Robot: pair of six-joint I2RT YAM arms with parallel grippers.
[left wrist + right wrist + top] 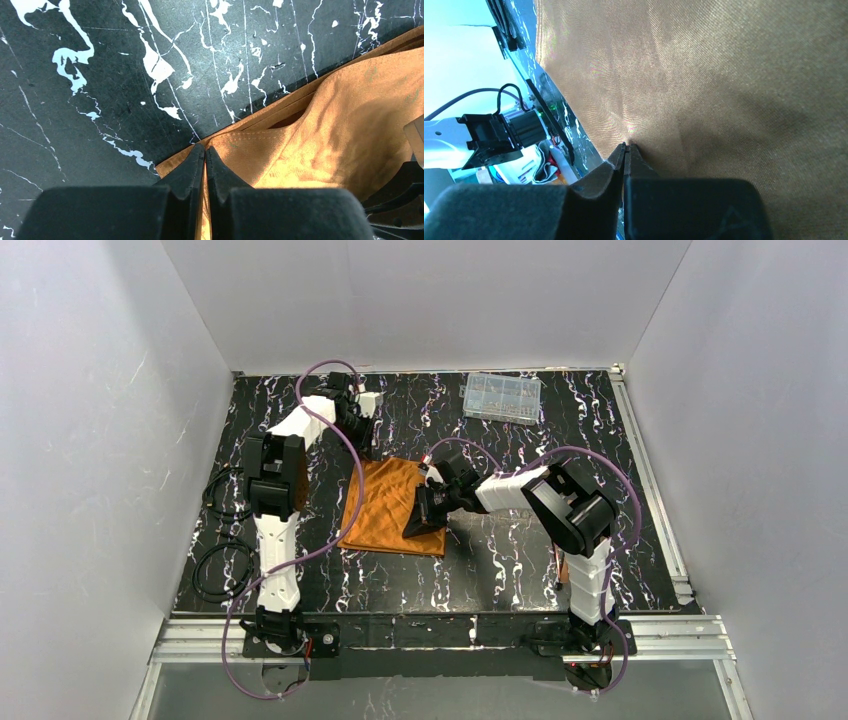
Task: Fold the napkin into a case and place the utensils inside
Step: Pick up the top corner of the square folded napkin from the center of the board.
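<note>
**Two-arm hold on the napkin, with failure modes.** The napkin (385, 505) lies rumpled near the middle of the desk (520, 570), not yet formed into a case. The left tool (205, 150) is closed on the napkin's far-left corner, its jaws pressed together with only a thin strip of fabric between them. The right tool (626, 148) is likewise clamped on a small pinch of fabric at the napkin's right side, and cloth fills most of its wrist view.

- (a) Slip: each hold takes very little cloth, so a quick lift or pull could draw the fabric out of the jaws.
- (b) Layer error: in the left wrist view the edge beside the jaws shows more than one layer. If only the top layer is caught, raising it would open the edge rather than carry it over.
- (c) Skew: if the two arms travel unevenly, the cloth would stretch or bunch along its existing wrinkles and the fold would land crooked. The resulting case would be too loose for the utensils.
- (d) Drag: the right arm sits low over the cloth and could shift the whole napkin towards the clear box (502, 397).

No utensil can be made out with certainty.
</note>
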